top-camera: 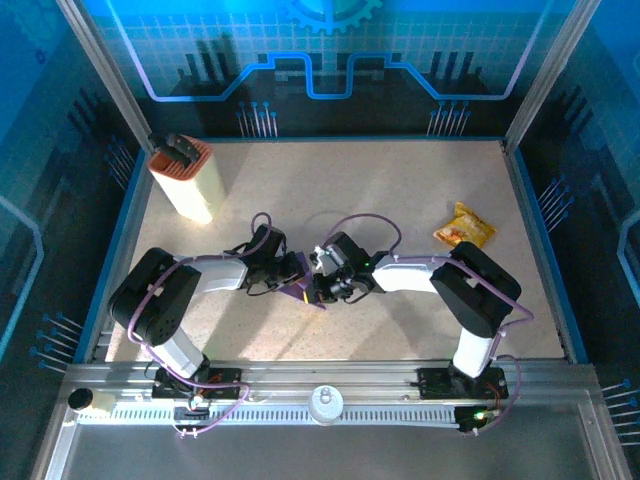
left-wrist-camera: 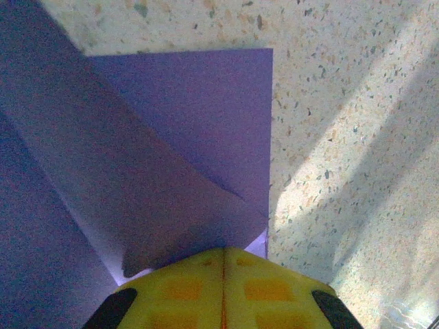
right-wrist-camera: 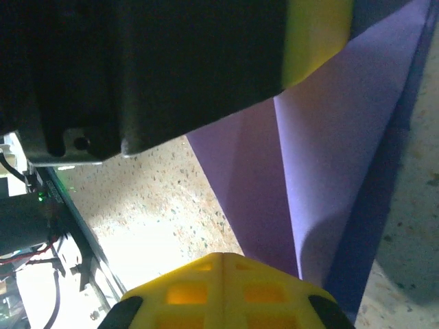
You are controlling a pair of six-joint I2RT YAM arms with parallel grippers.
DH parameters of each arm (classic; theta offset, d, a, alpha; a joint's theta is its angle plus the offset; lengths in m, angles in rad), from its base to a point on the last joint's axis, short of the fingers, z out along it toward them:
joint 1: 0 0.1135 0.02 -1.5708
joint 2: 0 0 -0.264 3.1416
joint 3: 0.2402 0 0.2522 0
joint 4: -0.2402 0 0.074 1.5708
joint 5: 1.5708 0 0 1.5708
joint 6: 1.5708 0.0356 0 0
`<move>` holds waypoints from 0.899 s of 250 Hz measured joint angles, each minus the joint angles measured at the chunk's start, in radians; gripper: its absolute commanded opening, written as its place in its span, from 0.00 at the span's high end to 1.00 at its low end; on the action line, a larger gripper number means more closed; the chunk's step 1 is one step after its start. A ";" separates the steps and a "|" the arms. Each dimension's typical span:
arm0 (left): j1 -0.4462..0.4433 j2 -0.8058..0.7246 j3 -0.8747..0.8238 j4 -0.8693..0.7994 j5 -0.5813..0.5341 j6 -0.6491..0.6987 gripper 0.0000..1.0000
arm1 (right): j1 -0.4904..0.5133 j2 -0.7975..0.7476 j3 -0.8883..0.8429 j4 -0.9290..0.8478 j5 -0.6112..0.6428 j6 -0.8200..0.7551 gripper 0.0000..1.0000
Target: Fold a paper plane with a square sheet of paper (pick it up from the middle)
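Near the middle of the tabletop (top-camera: 350,200), our left tool (left-wrist-camera: 223,255) and right tool (right-wrist-camera: 219,259) each pinch shut on the square sheet of paper (left-wrist-camera: 199,116), partly folded, between them. We judge it light, limp, easily creased; folded edges give the firmest hold.

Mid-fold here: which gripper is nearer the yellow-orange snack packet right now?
Right. The right gripper is at the purple sheet mid-table, to the near-left of the snack packet; the left gripper meets it there from the other side, slightly farther off.
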 measured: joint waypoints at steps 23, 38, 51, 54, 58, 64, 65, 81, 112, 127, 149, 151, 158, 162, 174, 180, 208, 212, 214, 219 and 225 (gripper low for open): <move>0.001 0.001 0.000 0.000 0.002 0.000 0.91 | -0.006 0.001 -0.011 0.021 -0.003 0.008 1.00; 0.001 0.001 0.000 0.000 0.002 0.000 0.91 | -0.009 0.003 -0.023 0.029 -0.004 0.013 1.00; 0.001 0.001 0.000 0.000 0.003 0.000 0.91 | -0.011 0.006 -0.033 0.033 -0.005 0.019 1.00; 0.001 0.001 0.000 0.000 0.003 0.000 0.91 | -0.011 0.007 -0.035 0.034 -0.006 0.021 1.00; 0.001 0.001 0.000 0.000 0.003 0.000 0.91 | -0.012 0.008 -0.037 0.034 -0.006 0.021 1.00; 0.001 0.001 0.000 0.000 0.003 0.000 0.91 | -0.013 0.010 -0.040 0.037 -0.006 0.024 1.00; 0.001 0.001 0.000 0.000 0.003 0.000 0.92 | -0.013 0.010 -0.040 0.036 -0.006 0.024 1.00; 0.001 0.001 0.000 0.000 0.003 0.000 0.91 | -0.014 0.012 -0.045 0.039 -0.006 0.026 1.00; 0.001 0.001 0.000 0.000 0.004 0.000 0.91 | -0.016 0.012 -0.056 0.053 -0.006 0.033 1.00; 0.001 0.001 0.000 0.000 0.004 0.000 0.91 | -0.017 0.012 -0.062 0.061 -0.005 0.036 1.00; 0.001 0.001 0.000 0.000 0.004 0.000 0.91 | -0.020 0.012 -0.068 0.066 -0.005 0.040 1.00; 0.001 0.001 0.000 0.000 0.004 0.000 0.91 | -0.021 0.012 -0.068 0.066 -0.005 0.040 1.00; 0.001 0.001 0.000 0.000 0.004 0.000 0.91 | -0.021 0.012 -0.069 0.066 -0.005 0.041 1.00; 0.001 0.001 0.000 0.000 0.003 0.000 0.92 | -0.022 0.012 -0.069 0.066 -0.005 0.043 1.00; 0.001 0.001 0.000 0.000 0.004 0.000 0.91 | -0.023 0.012 -0.069 0.066 -0.003 0.044 1.00; 0.001 0.001 0.000 0.000 0.004 0.000 0.92 | -0.023 0.012 -0.069 0.066 -0.003 0.044 1.00; 0.001 0.001 0.000 0.000 0.004 0.000 0.91 | -0.025 0.011 -0.074 0.070 0.002 0.044 1.00; 0.001 0.001 0.000 0.000 0.003 0.000 0.92 | -0.026 0.011 -0.076 0.070 0.002 0.044 1.00; 0.001 0.001 0.000 0.000 0.004 0.000 0.91 | -0.027 0.011 -0.076 0.071 0.002 0.044 1.00; 0.001 0.001 0.000 0.000 0.004 0.000 0.91 | -0.028 0.011 -0.078 0.072 0.003 0.044 1.00; 0.001 0.001 0.000 0.000 0.004 0.000 0.91 | -0.030 0.011 -0.080 0.073 0.004 0.044 1.00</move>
